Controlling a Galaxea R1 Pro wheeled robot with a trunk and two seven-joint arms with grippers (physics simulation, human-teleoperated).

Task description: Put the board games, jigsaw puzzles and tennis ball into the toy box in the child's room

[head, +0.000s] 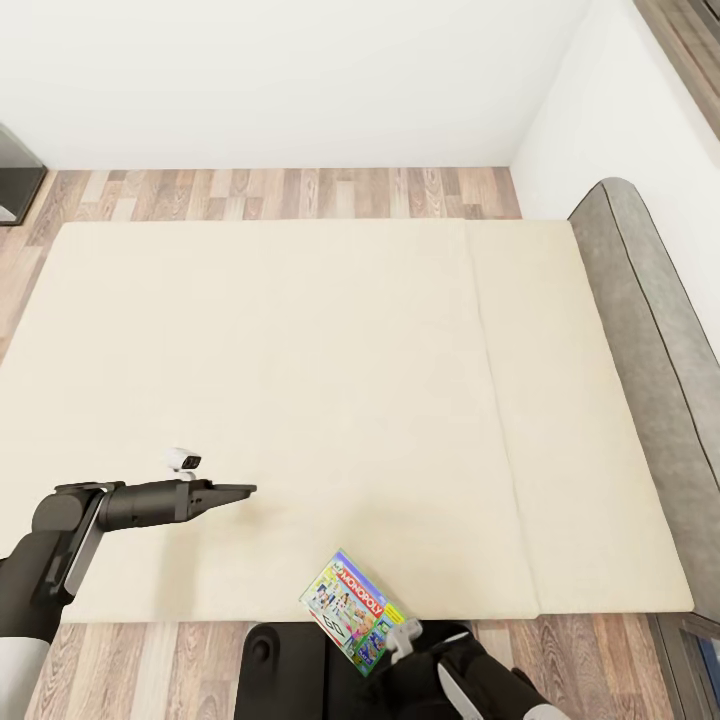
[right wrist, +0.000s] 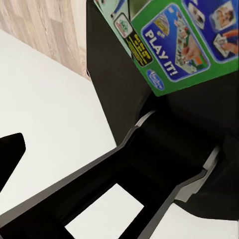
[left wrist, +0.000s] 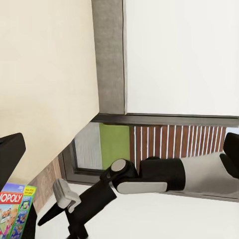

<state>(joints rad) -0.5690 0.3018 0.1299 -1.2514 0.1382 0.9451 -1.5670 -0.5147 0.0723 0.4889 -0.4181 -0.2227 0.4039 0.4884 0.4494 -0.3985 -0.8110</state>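
Note:
One board game, the green-white Monopoly box (head: 350, 605), sits tilted at the near edge of the bed (head: 330, 350), half past it and over my dark base. My right gripper (head: 402, 632) is at the box's near right corner. In the right wrist view its fingers (right wrist: 11, 157) stand wide apart with nothing between them, and the box (right wrist: 174, 45) lies just beyond the tips. My left gripper (head: 240, 490) hovers open over the mattress, to the left of the box. The left wrist view shows the box (left wrist: 15, 209) and my right gripper (left wrist: 50, 225) beside it.
A grey headboard (head: 650, 320) runs along the bed's right side, against a white wall. Wood-plank floor (head: 290, 190) shows beyond the bed and at its near edge. A dark piece of furniture (head: 15, 185) stands at far left. A dark-framed window (left wrist: 174, 139) shows behind my right arm.

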